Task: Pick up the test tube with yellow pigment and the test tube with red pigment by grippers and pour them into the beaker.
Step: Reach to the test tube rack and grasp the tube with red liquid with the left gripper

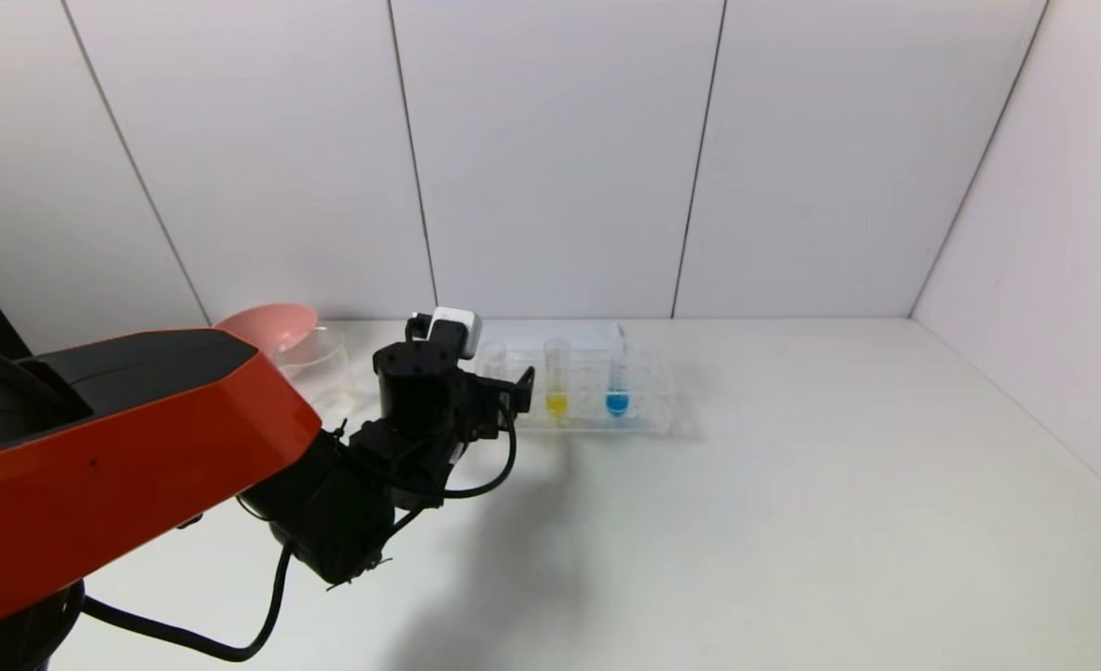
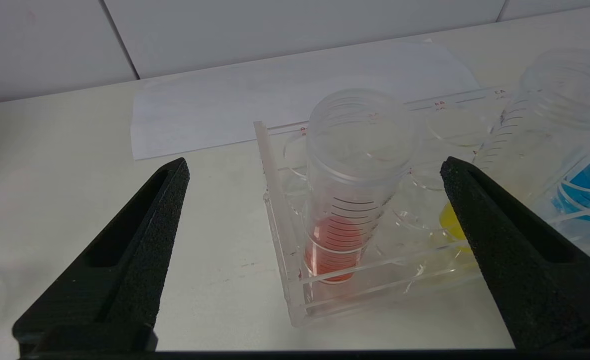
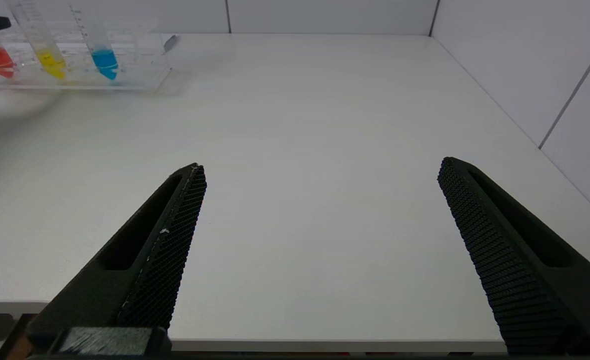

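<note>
The red pigment tube stands upright at the end of the clear rack. The yellow pigment tube stands beside it; its yellow liquid shows behind one finger. My left gripper is open, just in front of the red tube, with a finger on either side and not touching it. In the head view the left gripper hides the red liquid. The clear beaker stands left of the rack. My right gripper is open and empty over the table's front edge, far from the rack.
A blue-liquid tube stands in the rack right of the yellow one. A pink bowl sits behind the beaker. A white paper sheet lies behind the rack. Walls close the back and right side.
</note>
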Motion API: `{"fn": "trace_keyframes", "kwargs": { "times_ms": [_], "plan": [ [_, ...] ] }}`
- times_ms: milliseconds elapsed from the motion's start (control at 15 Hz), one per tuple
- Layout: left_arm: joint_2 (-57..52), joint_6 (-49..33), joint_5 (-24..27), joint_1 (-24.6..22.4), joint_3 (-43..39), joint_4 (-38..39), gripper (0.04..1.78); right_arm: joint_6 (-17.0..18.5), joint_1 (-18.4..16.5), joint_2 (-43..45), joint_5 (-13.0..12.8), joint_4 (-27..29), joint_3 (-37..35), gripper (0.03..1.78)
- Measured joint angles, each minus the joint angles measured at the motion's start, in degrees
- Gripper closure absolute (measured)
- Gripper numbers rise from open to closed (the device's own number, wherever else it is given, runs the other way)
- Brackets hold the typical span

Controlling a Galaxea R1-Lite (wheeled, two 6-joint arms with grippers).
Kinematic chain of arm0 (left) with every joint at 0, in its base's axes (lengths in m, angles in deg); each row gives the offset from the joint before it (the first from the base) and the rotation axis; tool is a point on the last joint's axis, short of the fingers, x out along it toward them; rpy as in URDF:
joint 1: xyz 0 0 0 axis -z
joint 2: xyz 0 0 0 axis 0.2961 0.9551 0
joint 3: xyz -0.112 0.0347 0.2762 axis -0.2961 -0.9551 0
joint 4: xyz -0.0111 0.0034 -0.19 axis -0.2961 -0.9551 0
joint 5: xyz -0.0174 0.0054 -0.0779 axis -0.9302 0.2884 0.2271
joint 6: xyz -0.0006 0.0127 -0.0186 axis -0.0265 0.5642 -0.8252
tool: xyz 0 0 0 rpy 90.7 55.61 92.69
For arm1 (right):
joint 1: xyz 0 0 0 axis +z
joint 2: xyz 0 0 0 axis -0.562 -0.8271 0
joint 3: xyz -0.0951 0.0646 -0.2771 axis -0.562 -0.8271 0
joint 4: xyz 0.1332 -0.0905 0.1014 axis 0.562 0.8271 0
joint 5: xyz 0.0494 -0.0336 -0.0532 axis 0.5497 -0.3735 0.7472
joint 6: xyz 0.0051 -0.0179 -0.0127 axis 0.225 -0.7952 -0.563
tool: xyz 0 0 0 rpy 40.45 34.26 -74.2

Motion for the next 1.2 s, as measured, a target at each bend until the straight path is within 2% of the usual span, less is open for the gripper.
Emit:
{"fn": "trace_keyframes", "kwargs": {
  "times_ms": [867,1067,1200],
  "plan": [
    [0.9,0.8,0.4,-1.1,0.9,0.0,0.09,0.0,0.0,0.0,0.0,0.0,0.0,0.11],
    [0.9,0.8,0.6,-1.1,0.9,0.0,0.35,0.0,0.0,0.0,0.0,0.0,0.0,0.11],
    [1.0,0.8,0.8,-1.1,1.0,0.0,0.65,0.0,0.0,0.0,0.0,0.0,0.0,0.11]
  ]
}}
